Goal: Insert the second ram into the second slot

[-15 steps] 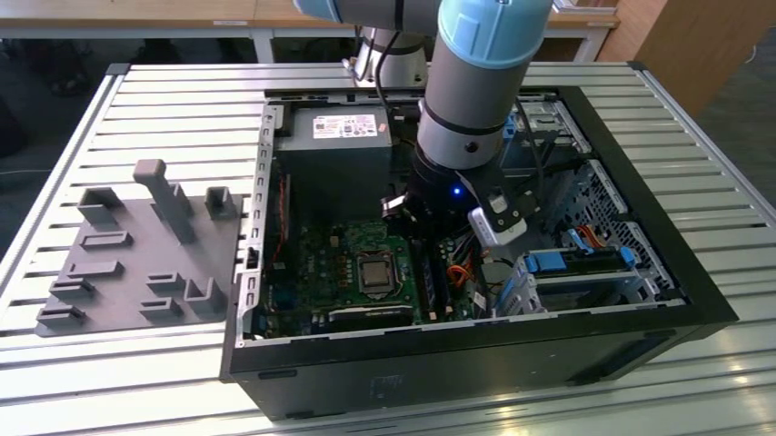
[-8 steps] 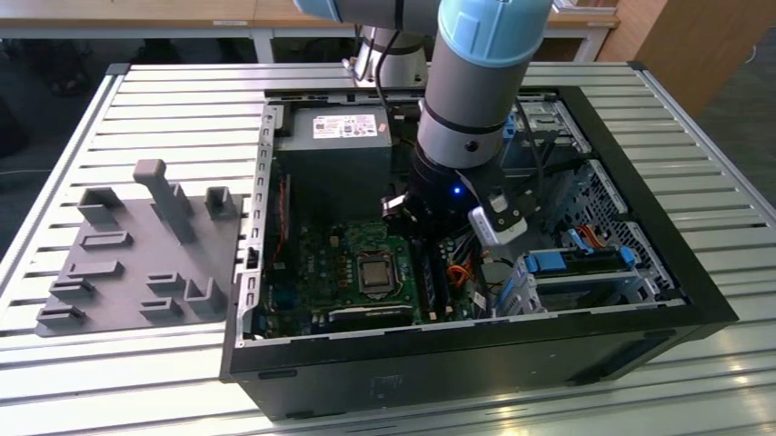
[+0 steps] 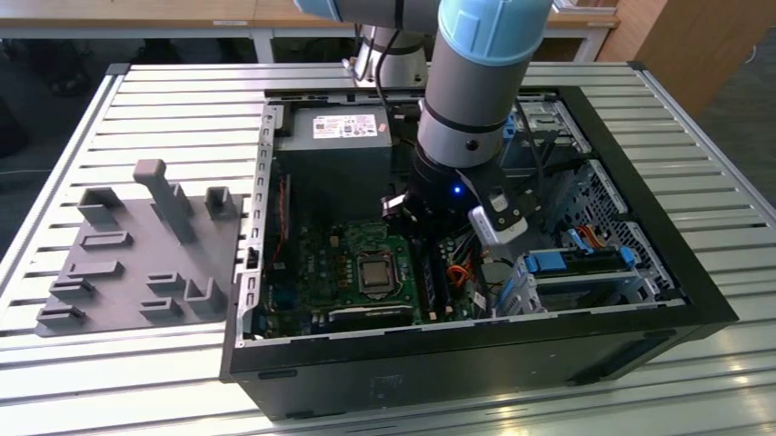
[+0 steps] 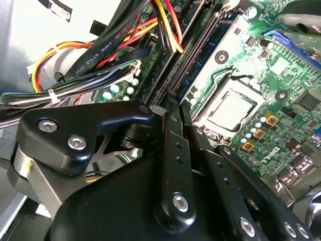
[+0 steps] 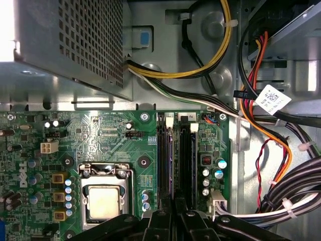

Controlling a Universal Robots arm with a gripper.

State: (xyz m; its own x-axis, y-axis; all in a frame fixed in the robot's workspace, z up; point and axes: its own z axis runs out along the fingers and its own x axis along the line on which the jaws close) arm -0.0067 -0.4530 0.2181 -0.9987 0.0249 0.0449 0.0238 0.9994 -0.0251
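A: Item one, the container?

B: Open computer case (image 3: 679,300) on the slatted desk (image 3: 182,100). It held a motherboard (image 3: 318,272) with a bare processor in its socket (image 5: 104,201), a grey power supply (image 3: 333,136) at the far end, cable bundles (image 5: 296,191) and blue drive brackets (image 3: 582,263) toward the exterior view's right.

A: The gripper?

B: Gripper (image 5: 175,208) was down inside the case over the memory slots (image 5: 186,160). Whether the jaws were apart or together, I could not tell; their tips were hidden behind the black linkage.

A: The second ram?

B: Second ram (image 5: 166,165) was a long, thin, dark stick, edge-on, standing in a slot beside the socket, directly beneath the gripper. Its near end was covered by the gripper; how fully it sat could not be made out.

A: Anything else?

B: Grey fixture tray (image 3: 134,254) at the exterior view's left.
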